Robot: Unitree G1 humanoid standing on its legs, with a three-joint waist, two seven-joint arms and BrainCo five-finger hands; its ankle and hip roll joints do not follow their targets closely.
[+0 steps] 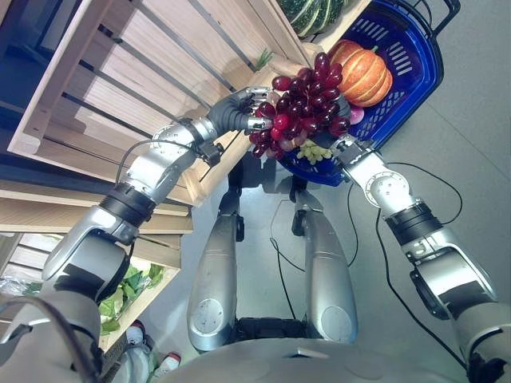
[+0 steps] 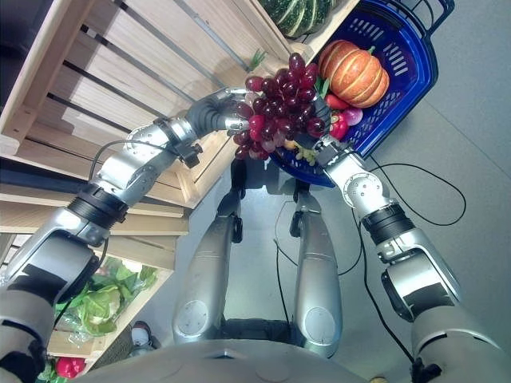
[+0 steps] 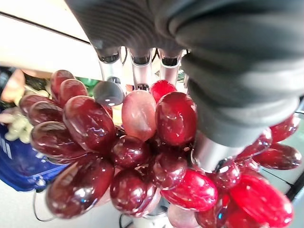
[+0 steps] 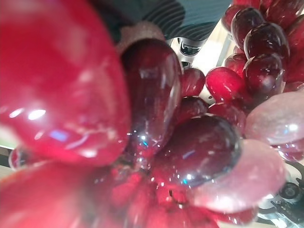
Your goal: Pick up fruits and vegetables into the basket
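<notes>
We see a grey floor (image 1: pixel 471 144) carrying a blue basket (image 1: pixel 415 56) at its far side. Beside it stands a wooden crate shelf (image 1: pixel 144 64), with a dark green striped squash (image 1: pixel 315 14) on its top edge.

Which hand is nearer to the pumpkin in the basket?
Right. The right hand is at the basket's near rim, just below the pumpkin. The left hand is farther away, across the red grapes it holds.

grapes (image 1: pixel 302 102) sit right over the basket (image 1: pixel 415 72) rim, pumpkin (image 1: pixel 363 73) inside it, wooden crate (image 1: pixel 152 72) to the left
</notes>
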